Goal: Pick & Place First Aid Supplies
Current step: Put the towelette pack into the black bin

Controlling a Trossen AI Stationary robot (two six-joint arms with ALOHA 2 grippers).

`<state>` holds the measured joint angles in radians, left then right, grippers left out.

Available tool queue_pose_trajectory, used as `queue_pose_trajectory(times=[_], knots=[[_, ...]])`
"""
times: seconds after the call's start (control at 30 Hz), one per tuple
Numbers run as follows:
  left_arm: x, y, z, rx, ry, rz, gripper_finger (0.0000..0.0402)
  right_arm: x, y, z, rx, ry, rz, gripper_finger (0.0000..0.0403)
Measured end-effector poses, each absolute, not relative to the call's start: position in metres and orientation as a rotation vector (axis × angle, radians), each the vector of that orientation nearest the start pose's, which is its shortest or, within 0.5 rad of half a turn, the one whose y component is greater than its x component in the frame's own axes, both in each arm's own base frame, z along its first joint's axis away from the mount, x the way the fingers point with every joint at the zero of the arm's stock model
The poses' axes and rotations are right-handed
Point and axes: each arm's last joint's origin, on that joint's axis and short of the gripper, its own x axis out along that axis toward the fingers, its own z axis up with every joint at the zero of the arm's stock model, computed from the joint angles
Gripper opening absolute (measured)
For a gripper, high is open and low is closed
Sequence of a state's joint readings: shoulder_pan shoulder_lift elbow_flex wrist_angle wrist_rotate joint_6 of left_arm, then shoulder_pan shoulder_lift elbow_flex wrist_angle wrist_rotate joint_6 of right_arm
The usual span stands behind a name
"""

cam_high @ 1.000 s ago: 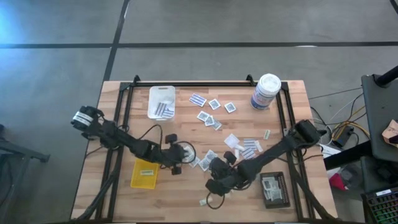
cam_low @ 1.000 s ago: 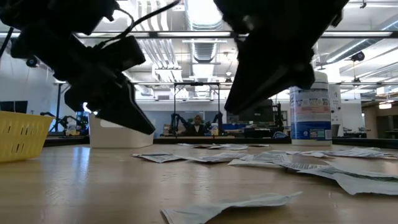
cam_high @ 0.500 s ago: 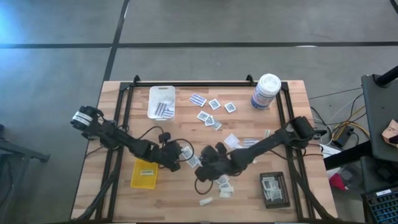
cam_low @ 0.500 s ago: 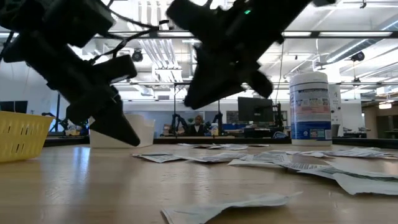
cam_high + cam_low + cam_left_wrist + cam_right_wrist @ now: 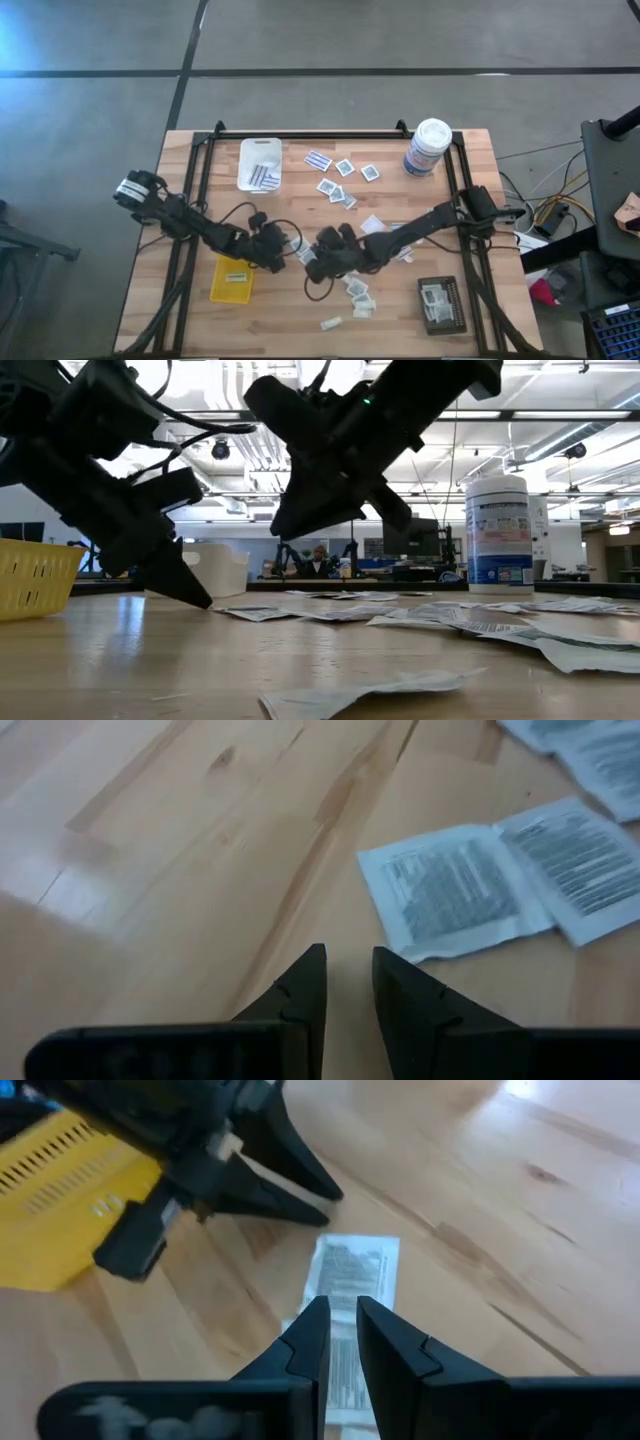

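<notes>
Right gripper [image 5: 312, 266] is now seen near the table's centre, its fingers a narrow slit apart with nothing between them; a second ago it was over the near-right packets, so it has swept leftward. Left gripper [image 5: 290, 250] is seen just beside it, fingers likewise narrowly parted and empty, having edged slightly left. A white packet [image 5: 352, 1267] lies flat on the wood between the two tools, just ahead of the right fingertips [image 5: 318, 1312]. Many packets [image 5: 340, 189] are scattered further off; a few are already in the white tray [image 5: 259, 163], yellow tray [image 5: 232, 279] and black tray [image 5: 441, 304]. Judgement: both arms converge on one packet; no pick is made yet.
</notes>
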<state>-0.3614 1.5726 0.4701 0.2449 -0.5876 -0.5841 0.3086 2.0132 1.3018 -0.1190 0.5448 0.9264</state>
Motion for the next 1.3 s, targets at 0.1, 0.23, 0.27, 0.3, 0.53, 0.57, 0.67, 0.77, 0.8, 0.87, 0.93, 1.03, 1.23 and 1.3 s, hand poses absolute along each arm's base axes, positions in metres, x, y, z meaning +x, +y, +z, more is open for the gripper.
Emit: queue_pose_trajectory(times=[0.1,0.23,0.27,0.3,0.53,0.57,0.67,0.77,0.8,0.87,0.93,1.03,1.23,1.3], knots=[[0.237,-0.073,0.109,-0.164,0.632,0.403,0.0078,0.405,0.111,0.159,0.538,0.583,-0.548,0.0052],[0.242,-0.075,0.114,-0.149,0.587,0.373,0.0078,0.406,0.109,0.159,0.547,0.58,-0.553,0.0052],[0.242,-0.075,0.115,-0.144,0.582,0.367,0.0078,0.406,0.109,0.158,0.552,0.579,-0.557,0.0052],[0.242,-0.075,0.115,-0.142,0.583,0.363,0.0078,0.407,0.109,0.155,0.563,0.574,-0.568,0.0052],[0.239,-0.075,0.108,-0.157,0.618,0.35,0.0078,0.411,0.108,0.135,0.602,0.562,-0.624,0.0052],[0.238,-0.074,0.106,-0.159,0.625,0.354,0.0078,0.412,0.107,0.134,0.607,0.557,-0.625,0.0052],[0.236,-0.074,0.1,-0.173,0.637,0.368,0.0078,0.414,0.105,0.13,0.6,0.554,-0.628,0.0052],[0.235,-0.073,0.095,-0.198,0.638,0.387,0.0078,0.415,0.102,0.129,0.595,0.555,-0.633,0.0052],[0.235,-0.073,0.094,-0.207,0.637,0.394,0.0078,0.415,0.101,0.129,0.596,0.554,-0.635,0.0052],[0.235,-0.073,0.092,-0.224,0.637,0.403,0.0078,0.416,0.099,0.129,0.599,0.552,-0.641,0.0052],[0.235,-0.074,0.091,-0.232,0.643,0.404,0.0078,0.416,0.097,0.129,0.619,0.547,-0.65,0.0052],[0.235,-0.074,0.091,-0.235,0.647,0.404,0.0078,0.418,0.092,0.129,0.665,0.55,-0.652,0.006],[0.234,-0.074,0.09,-0.236,0.656,0.398,0.0078,0.42,0.083,0.128,0.708,0.574,-0.64,0.0095],[0.234,-0.074,0.09,-0.236,0.658,0.397,0.0078,0.42,0.081,0.128,0.739,0.568,-0.654,0.0107]])
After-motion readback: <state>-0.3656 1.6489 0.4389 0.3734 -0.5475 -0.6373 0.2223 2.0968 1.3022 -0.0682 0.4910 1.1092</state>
